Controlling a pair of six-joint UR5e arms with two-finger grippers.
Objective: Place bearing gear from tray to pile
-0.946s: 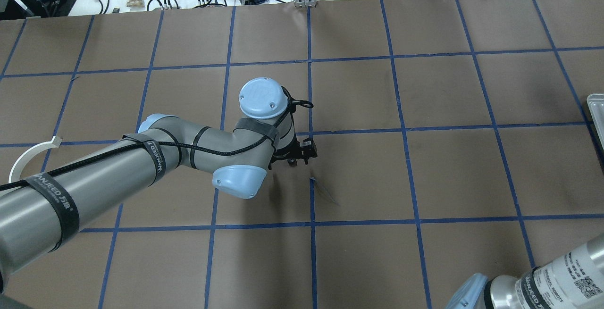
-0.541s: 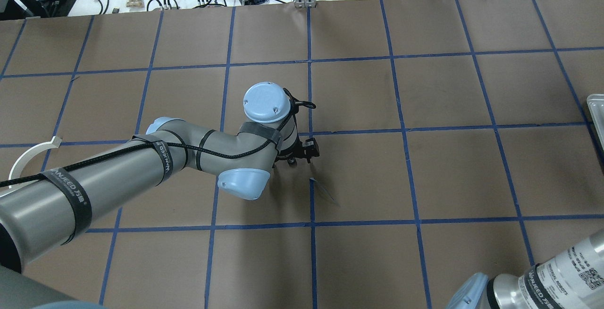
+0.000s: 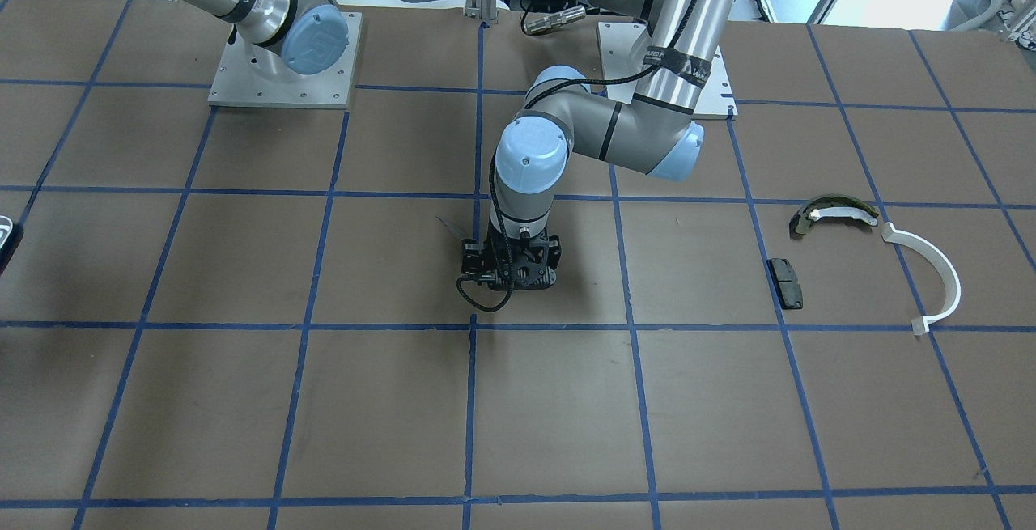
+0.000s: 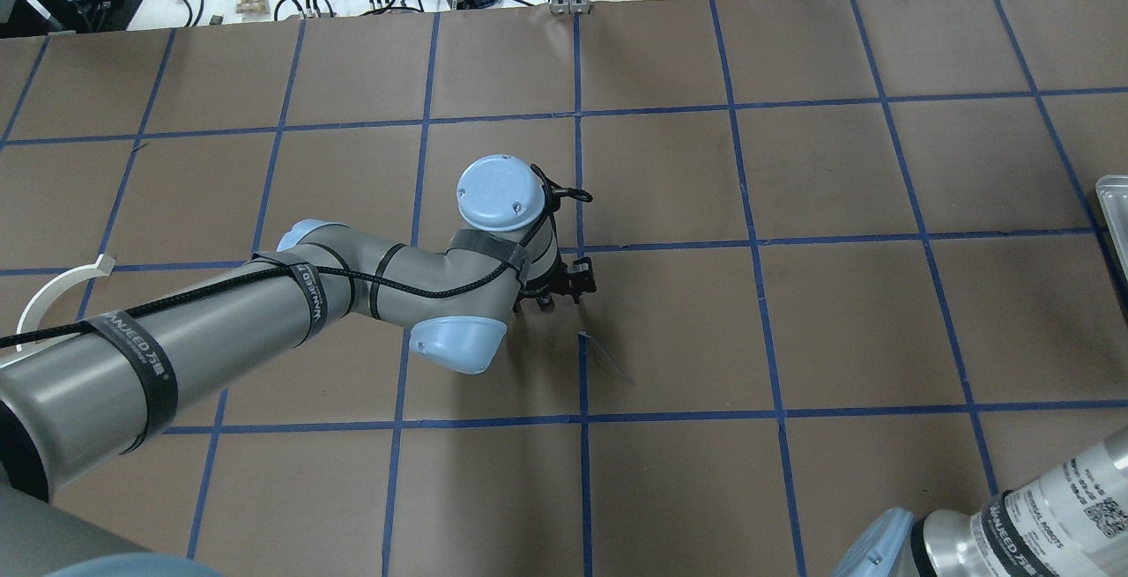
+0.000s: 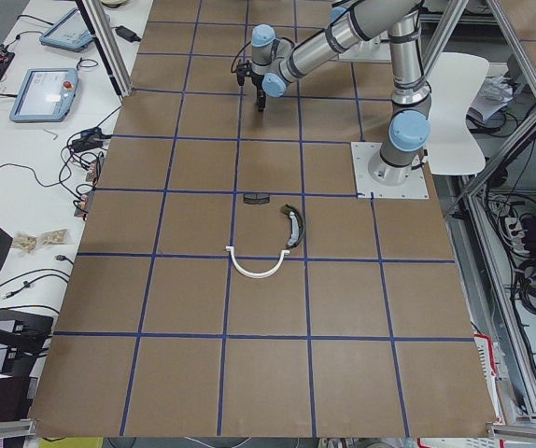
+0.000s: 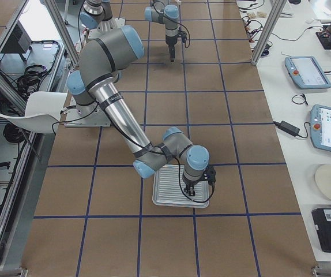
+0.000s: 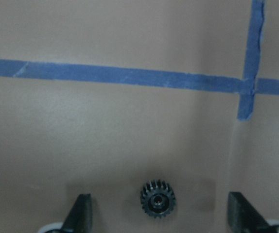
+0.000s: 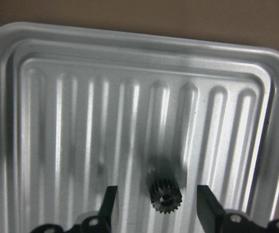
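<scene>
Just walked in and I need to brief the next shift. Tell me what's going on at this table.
Each arm is poised over a small black gear. The left pincer is open around one gear lying on the brown paper mid-table, touching neither finger. The right pincer is open around another gear in the metal tray. The pile, made up of a brake shoe, white arc and black pad, lies apart from both.

black gear (image 8: 165, 196), seemingly upright, in tray (image 8: 71, 126)

Seemingly "WANJEED" on left-arm strap (image 4: 141, 366)
</scene>
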